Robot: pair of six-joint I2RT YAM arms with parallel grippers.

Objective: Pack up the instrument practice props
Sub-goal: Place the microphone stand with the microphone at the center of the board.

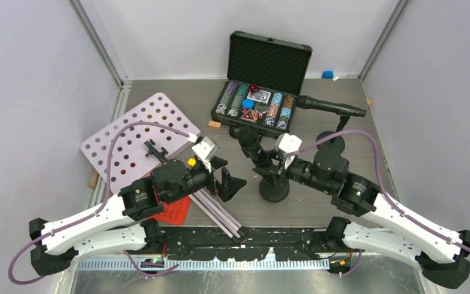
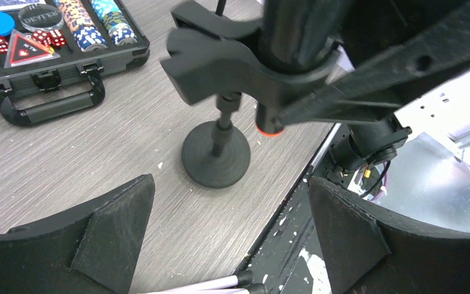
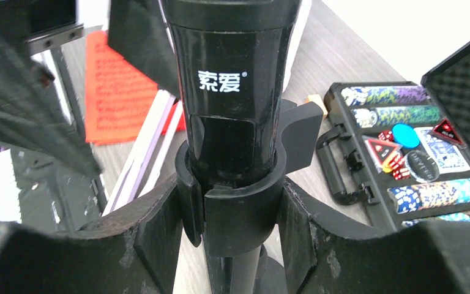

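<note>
Right claw is gripping the clip of the near microphone, jaws about half open, pads pressing either side. We are reading this as steadying the stand so the mic can be pulled free. It is standing upright at 5 o'clock of the worktop centre. Left claw is hanging fully open at its 9 o'clock, holding nothing.

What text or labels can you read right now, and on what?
"索爱" with a registered-mark sign: white print on the black microphone.
Black disc in the chip case: white lettering, too blurred to read.
Red triangle plaque beside it: too small.
Red sheet-music pages: print too small to read.
</note>
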